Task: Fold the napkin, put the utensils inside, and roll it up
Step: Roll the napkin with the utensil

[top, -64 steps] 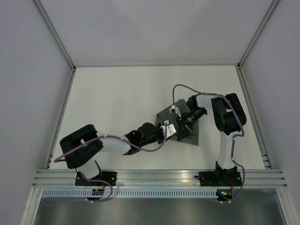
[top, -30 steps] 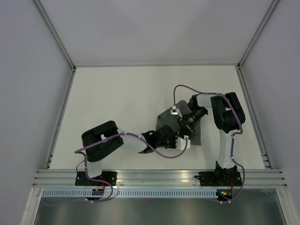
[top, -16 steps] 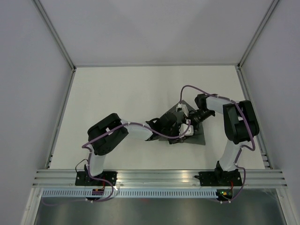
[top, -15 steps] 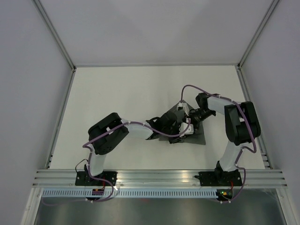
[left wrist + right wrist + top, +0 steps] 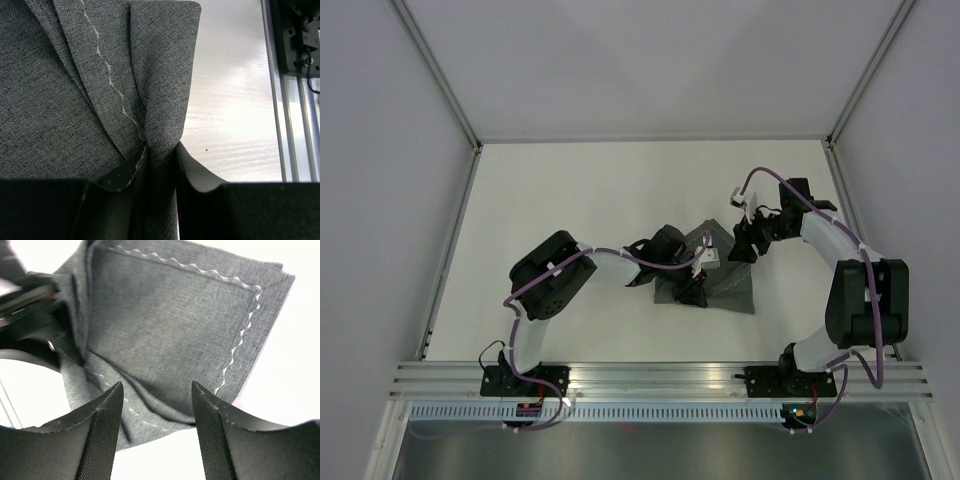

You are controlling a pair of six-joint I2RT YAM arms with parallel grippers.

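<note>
Its wrist view shows the left gripper (image 5: 159, 150) clenched on a napkin (image 5: 75, 100) fold, overhead, right gripper (image 5: 740, 250) released, jaws apart, at cloth's 2 o'clock.

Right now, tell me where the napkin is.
In the top view the napkin lies bunched on the table, right of centre; the left gripper pinches one fold, and the open right gripper is at its far edge.
</note>
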